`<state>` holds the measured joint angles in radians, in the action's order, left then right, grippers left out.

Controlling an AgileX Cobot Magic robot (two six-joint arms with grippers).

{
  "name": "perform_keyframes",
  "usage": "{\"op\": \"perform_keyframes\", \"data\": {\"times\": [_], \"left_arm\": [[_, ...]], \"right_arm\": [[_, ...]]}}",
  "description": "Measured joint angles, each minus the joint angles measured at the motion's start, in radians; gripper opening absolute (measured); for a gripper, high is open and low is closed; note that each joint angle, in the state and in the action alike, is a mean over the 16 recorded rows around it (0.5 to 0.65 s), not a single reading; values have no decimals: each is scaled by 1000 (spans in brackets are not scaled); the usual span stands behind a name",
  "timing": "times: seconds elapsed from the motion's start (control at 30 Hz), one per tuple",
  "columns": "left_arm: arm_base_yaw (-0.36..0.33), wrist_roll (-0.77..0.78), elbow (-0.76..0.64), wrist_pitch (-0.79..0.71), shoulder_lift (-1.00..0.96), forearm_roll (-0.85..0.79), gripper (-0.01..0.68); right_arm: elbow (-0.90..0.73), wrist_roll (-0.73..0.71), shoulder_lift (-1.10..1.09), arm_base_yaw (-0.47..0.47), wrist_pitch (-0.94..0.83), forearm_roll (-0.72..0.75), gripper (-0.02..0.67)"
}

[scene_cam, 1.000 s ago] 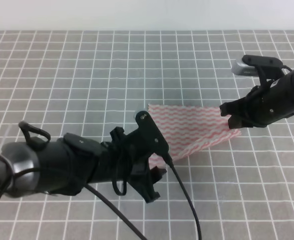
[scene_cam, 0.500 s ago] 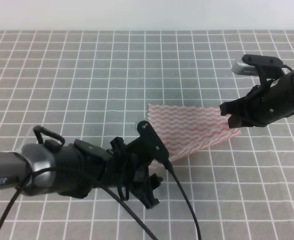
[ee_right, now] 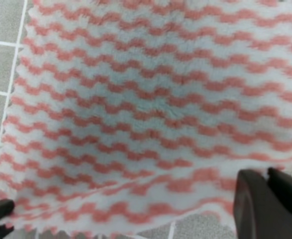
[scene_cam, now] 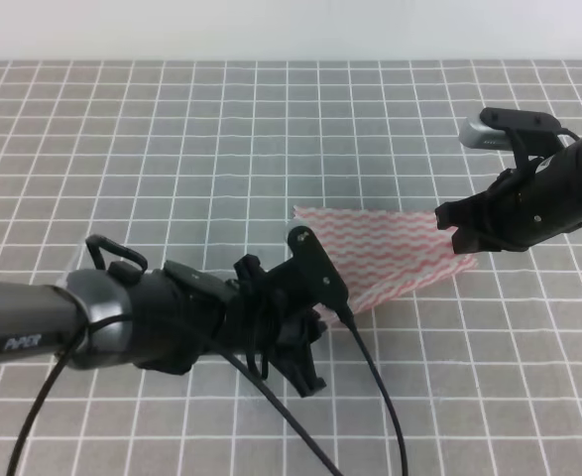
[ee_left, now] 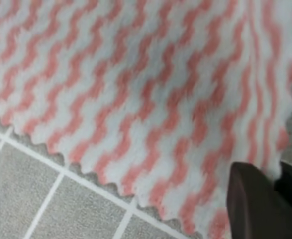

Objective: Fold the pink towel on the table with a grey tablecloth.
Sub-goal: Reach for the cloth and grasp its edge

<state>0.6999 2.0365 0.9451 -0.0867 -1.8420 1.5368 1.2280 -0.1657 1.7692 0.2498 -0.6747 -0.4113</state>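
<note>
Here the pink towel lies right of centre in the high view, on the bench with its grey gridded cloth, and an arm holds it at each near corner. The right gripper sits at the towel's right edge in the middle right of the frame; its wrist view shows two dark fingers pressed together at the lower right with the cloth's edge running into them, so they look to be pinching that corner. The left gripper is at the lower centre, over the towel's near-left corner. Its wrist view shows one dark finger at the lower right against the scalloped edge, with cloth apparently passing behind it; I judge a pinch there too, though the second finger is barely visible.

Holding both near corners makes sense for a fold: the edge can be lifted evenly and carried over to the far edge at the upper side of the cloth.

Compared with a second ago, the left arm has pushed further right and slightly up in the frame, covering more of the near-left corner, and the towel's near edge looks drawn in. The right gripper has not shifted.
</note>
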Motion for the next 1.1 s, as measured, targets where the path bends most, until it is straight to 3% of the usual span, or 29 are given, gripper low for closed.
{"op": "perform_keyframes", "data": {"times": [0.17,1.1], "left_arm": [[-1,9,28,11,2,0,0],[-2,5,170,87,-61,21,-2]], "right_arm": [[0,1,0,0,-5,6,-15],[0,31,1,0,-71,96,-15]]}}
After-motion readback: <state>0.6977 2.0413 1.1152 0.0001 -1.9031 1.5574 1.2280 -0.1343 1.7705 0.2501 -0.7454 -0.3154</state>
